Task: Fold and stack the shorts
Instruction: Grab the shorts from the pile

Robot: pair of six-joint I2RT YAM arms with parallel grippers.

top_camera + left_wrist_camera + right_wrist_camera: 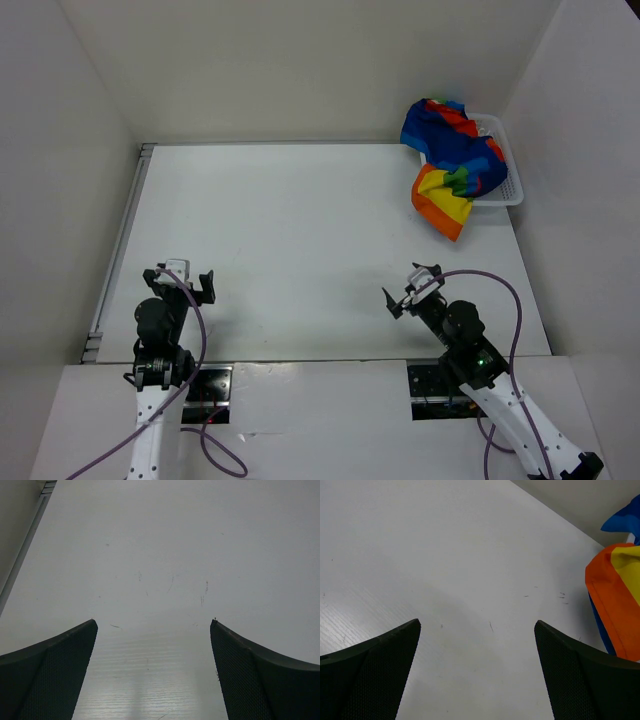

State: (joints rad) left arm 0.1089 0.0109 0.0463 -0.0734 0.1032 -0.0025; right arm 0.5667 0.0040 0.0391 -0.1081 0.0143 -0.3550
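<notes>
The rainbow-striped shorts (453, 160) lie crumpled in a heap at the far right of the table, spilling out of a white mesh basket (508, 186), with an orange and yellow part hanging onto the table. Their orange edge shows at the right of the right wrist view (615, 605). My left gripper (184, 278) is open and empty near the front left; in its wrist view (154, 622) only bare table lies between the fingers. My right gripper (412, 288) is open and empty near the front right, well short of the shorts, and shows the same in its wrist view (477, 622).
The white table (300, 230) is walled by white panels at the back and both sides. A metal rail (118, 250) runs along the table's left edge. The basket stands in the back right corner against the right wall.
</notes>
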